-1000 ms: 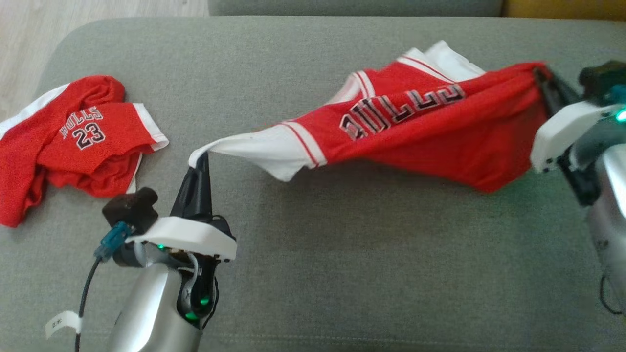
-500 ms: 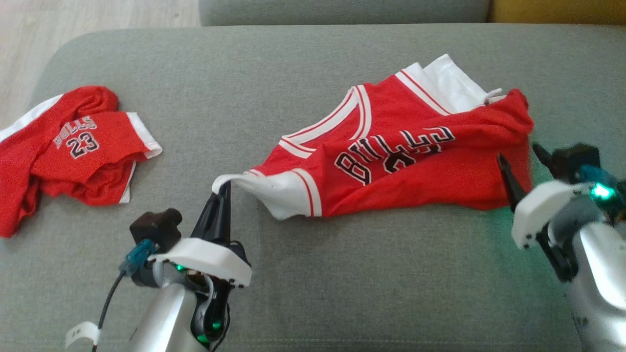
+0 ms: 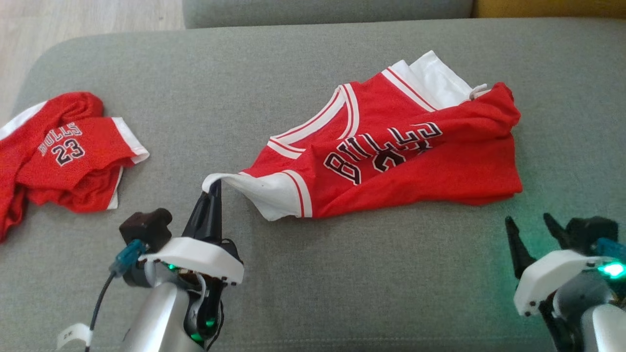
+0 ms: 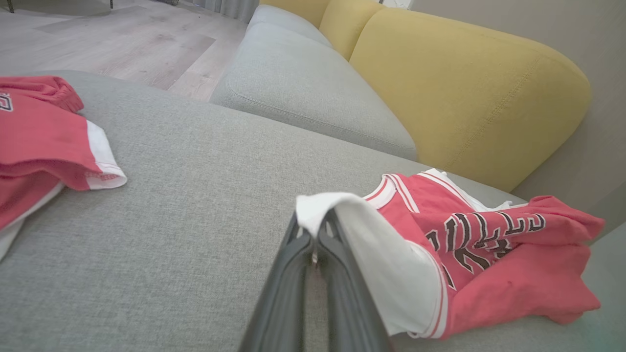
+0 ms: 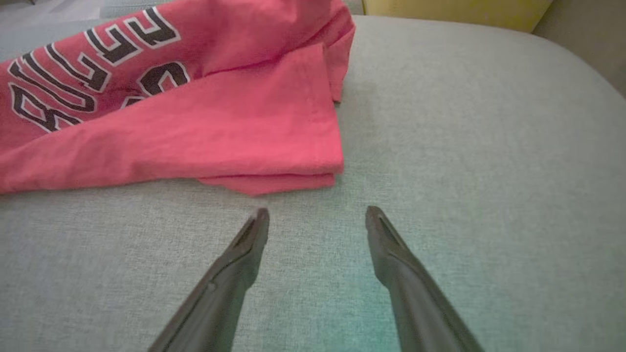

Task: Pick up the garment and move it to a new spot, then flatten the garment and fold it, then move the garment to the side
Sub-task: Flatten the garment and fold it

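Left gripper [image 3: 213,189], head view: forearm rises from lower left, tips pinching the white sleeve edge of the red Bulls jersey [image 3: 406,156], crumpled mid grey cushion [image 3: 313,274]. Right gripper [image 3: 533,230] low right, spread, empty.
Left wrist view: fingers [image 4: 288,283] pressed together, white trim draped over tips.
Right wrist view: fingers [image 5: 230,274] wide apart, jersey hem just beyond, not touching.

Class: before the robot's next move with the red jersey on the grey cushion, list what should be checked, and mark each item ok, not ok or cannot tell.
1. Left gripper shut on the white corner of the jersey: ok.
2. Right gripper open, clear of the cloth: ok.
3. Jersey lying flat: not ok; its body is creased and folded over.
4. Jersey wholly on the cushion: ok.
5. Second jersey apart from it: ok.
6. Only one layer in the left grip: cannot tell.
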Tool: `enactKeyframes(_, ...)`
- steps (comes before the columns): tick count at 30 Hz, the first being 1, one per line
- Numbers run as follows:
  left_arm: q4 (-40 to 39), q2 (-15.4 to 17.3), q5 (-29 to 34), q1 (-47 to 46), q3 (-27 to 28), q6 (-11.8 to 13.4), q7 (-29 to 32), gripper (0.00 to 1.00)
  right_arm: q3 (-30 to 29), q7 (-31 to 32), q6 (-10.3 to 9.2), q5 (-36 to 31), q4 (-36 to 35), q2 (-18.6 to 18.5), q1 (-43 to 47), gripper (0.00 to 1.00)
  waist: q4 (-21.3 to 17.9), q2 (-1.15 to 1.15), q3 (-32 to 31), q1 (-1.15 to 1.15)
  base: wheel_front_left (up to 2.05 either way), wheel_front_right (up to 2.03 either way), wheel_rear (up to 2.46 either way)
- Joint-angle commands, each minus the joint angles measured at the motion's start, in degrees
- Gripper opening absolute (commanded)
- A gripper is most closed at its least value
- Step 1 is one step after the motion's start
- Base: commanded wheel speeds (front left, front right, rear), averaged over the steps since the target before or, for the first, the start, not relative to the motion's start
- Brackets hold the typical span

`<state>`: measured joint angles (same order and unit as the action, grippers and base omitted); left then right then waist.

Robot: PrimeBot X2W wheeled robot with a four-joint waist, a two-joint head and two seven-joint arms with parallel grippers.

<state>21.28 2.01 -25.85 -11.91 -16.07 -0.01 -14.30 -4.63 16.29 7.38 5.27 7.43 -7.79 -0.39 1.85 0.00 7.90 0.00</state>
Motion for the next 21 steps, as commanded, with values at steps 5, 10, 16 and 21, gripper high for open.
enactKeyframes(5, -2.0, 0.9, 0.5, -1.9, 1.8, -0.5, -0.7, 0.00, -1.8, -0.1, 0.11, 1.2, -2.8, 2.5, -3.4, 1.00, -0.1, 0.00, 1.1, 0.00, 0.00, 0.00, 0.00)
enactKeyframes(10, -1.9, 0.9, 0.5, -2.5, 1.6, -0.8, -0.7, 0.00, -4.4, -0.2, 0.11, 2.2, 0.7, 4.0, -7.3, 1.00, 0.5, 0.00, 2.0, 0.00, 0.00, 0.00, 0.00)
enactKeyframes(16, -1.9, 0.9, 0.6, -3.0, 1.4, -0.7, -0.7, 0.00, -6.5, -0.6, 0.11, 2.0, 7.4, 4.5, -12.3, 1.00, 1.4, 0.00, 3.2, 0.00, 0.00, 0.00, 0.00)
enactKeyframes(21, -2.0, 0.9, 0.9, -3.5, 1.7, -0.9, -0.7, 0.00, -6.5, -1.0, 0.11, 2.0, 12.0, 4.6, -15.5, 1.00, 1.9, 0.00, 4.3, 0.00, 0.00, 0.00, 0.00)
